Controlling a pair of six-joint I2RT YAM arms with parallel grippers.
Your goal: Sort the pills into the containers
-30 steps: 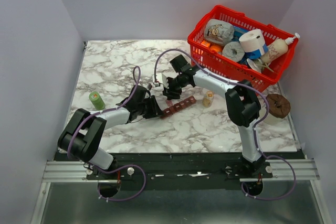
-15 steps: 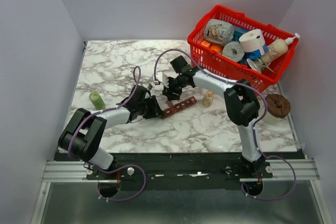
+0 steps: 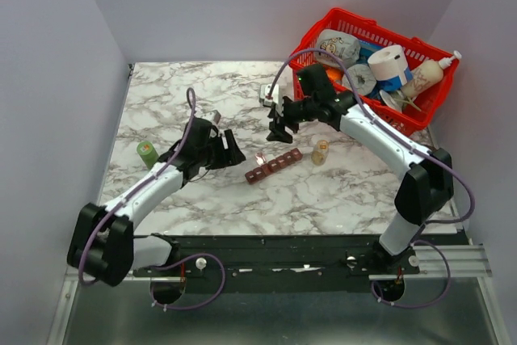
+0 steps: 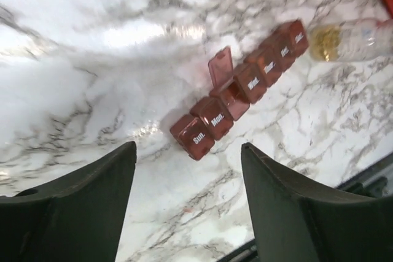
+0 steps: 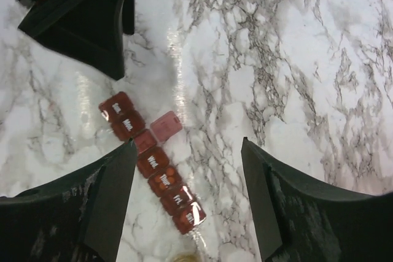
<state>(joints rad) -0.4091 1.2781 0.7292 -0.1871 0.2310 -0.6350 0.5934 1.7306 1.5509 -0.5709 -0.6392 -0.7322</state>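
Containers [image 3: 275,165] lie mid-frame in the top view, one lid [image 4: 220,65] up, pills visible under some closed lids; pill bottle [image 3: 321,152] sits just right. Left gripper [image 3: 232,153] and right gripper [image 3: 279,132] hover spread, holding nothing; sorting looks barely begun

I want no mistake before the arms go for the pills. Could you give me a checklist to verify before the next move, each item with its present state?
1. The organiser strip lies flat on the table, with no gripper touching it: ok.
2. One cell lid stands open, the one after Sun. and Mon.: ok.
3. The left gripper is open and empty: ok.
4. The right gripper is open and empty: ok.
5. The small bottle beside the strip's end is uncapped: cannot tell.
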